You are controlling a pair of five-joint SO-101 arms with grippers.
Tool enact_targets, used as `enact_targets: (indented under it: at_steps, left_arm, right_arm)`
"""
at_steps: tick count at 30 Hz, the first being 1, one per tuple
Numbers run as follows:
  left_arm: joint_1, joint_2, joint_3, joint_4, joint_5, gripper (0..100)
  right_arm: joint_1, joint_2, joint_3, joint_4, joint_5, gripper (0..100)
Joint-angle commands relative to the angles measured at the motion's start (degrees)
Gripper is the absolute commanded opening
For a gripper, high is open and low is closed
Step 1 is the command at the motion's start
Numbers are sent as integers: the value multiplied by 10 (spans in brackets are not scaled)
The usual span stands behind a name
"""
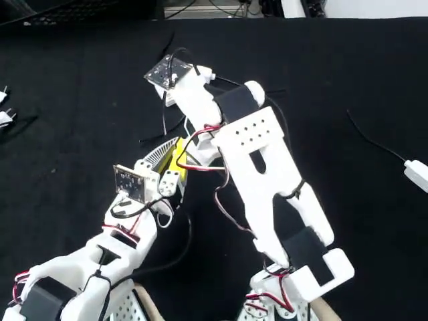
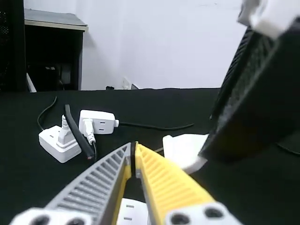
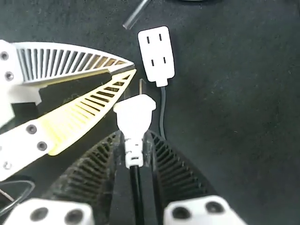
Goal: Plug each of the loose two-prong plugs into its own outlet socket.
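**One plug in hand, held high and not yet lined up**

My right gripper (image 3: 135,137) is clamped on the neck of a white two-prong plug (image 3: 134,111). Its prongs aren't yet lined up with the white outlet socket (image 3: 157,51), which lies flat on the black worktop (image 1: 80,60) around the middle. The prongs are still well above the socket, so I judge this pair not yet joined. My left gripper (image 3: 130,70) sits just beside the plug, narrowed to a slit, and I can make out nothing held in it.

Toward the worktop's back, left of the middle, stands a white outlet block (image 2: 54,141) with what looks like a seated plug (image 2: 63,127) on top. A second block (image 2: 101,121) next to it seems to have one at its end. I'd count those two as probably done, though I can't confirm how deep they sit. A white corded piece (image 1: 416,174) lies at the right edge, and I can't tell what it is. What's left, at least, is seating the plug I hold.
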Motion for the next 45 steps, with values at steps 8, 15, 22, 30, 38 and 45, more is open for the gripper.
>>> enact_targets:
  at_steps: [8, 15, 22, 30, 38, 45]
  left_arm:
    - [-1, -8, 0, -1, -4, 32]
    - [-121, -8, 18, -1, -1, 32]
    - [-143, -8, 15, -1, 1, 30]
    - [-36, -3, 15, 3, -3, 30]
    - [-33, -2, 17, 4, -3, 30]
    - [-33, -2, 17, 4, 1, 33]
  right_arm:
    - [-8, -23, -7, -6, -68, 12]
    - [-4, -22, -8, -2, -115, 12]
    - [-15, 10, -13, 36, -107, 12]
    - [-64, 42, -10, 47, -94, 12]
    - [-110, 42, -15, 47, -113, 12]
    - [-108, -26, -18, 46, -122, 12]
